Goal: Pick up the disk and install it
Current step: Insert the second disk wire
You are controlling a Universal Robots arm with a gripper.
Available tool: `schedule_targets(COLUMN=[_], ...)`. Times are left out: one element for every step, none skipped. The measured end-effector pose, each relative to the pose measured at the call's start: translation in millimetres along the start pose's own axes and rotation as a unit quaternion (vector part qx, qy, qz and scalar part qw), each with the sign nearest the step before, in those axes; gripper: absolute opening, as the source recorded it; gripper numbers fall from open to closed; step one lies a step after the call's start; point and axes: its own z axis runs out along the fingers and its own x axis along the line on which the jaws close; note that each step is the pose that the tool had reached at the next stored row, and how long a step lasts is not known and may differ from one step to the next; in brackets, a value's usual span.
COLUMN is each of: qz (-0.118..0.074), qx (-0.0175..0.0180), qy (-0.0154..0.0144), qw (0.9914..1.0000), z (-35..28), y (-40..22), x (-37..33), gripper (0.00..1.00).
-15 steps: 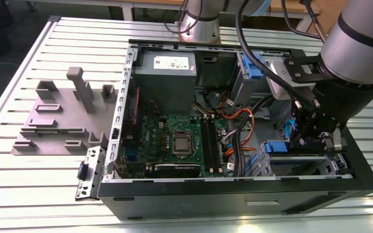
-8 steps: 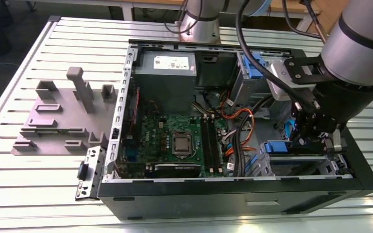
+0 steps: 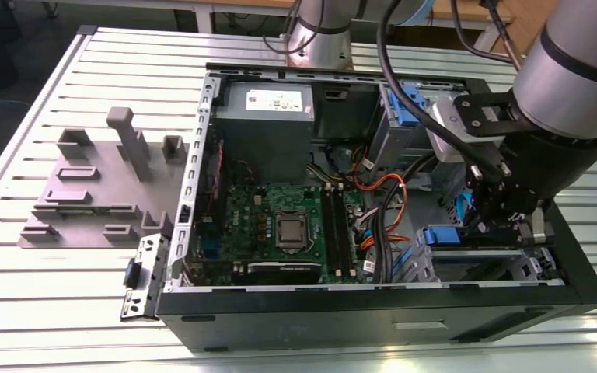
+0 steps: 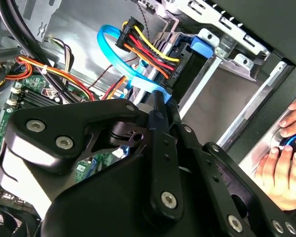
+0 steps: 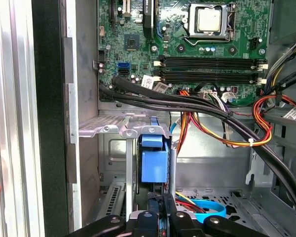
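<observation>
Exterior view: down at four o'clock in the open black computer case (image 3: 382, 299), the black gripper (image 3: 504, 227) hangs over the silver disk with blue plastic rails (image 3: 449, 235), which stands on edge in the metal drive cage. Install step, I'd say; pickup looks done.

Second wrist view: gripper (image 4: 163, 101) clenched, fingers together, beside a blue ribbon cable (image 4: 108, 49).

First wrist view: the disk (image 5: 154, 165) sits upright, blue rail end showing. Seating calls for a straight, square push.

An open black computer case (image 3: 382, 315) lies on a slatted metal table (image 3: 40, 295), exposing its green motherboard (image 3: 277, 225). A grey plastic fixture (image 3: 91, 194) stands beside it, toward the exterior view's left.
</observation>
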Motion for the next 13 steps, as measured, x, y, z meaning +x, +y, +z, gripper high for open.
schedule_targets(qz=[0.000,0.000,0.000,0.000,0.000,0.000,0.000,0.000,0.000,0.000,0.000,0.000,0.000], qx=[0.0000,0.0000,0.0000,0.0000,0.0000,0.0000,0.0000,0.0000,0.0000,0.0000,0.0000,0.0000,0.0000], qy=[0.0000,0.0000,0.0001,0.0001,0.0002,0.0001,0.0000,-0.0001,-0.0003,-0.0004,-0.0008,-0.0014,-0.0020], qw=[1.00000,1.00000,1.00000,1.00000,1.00000,1.00000,1.00000,1.00000,1.00000,1.00000,1.00000,1.00000,1.00000], z=[0.2,0.5,0.9,1.1,1.4,1.5,1.6,1.7,1.7,1.4,1.1,0.6,0.0], y=[0.0,0.1,0.1,0.2,0.2,0.2,0.2,0.3,0.3,0.2,0.2,0.1,0.0], x=[0.0,0.0,0.0,0.0,0.0,0.0,0.1,0.0,0.0,0.0,0.0,0.0,0.0], gripper=[0.16,0.16,0.16,0.16,0.16,0.16,0.16,0.16,0.16,0.16,0.16,0.16,0.16])
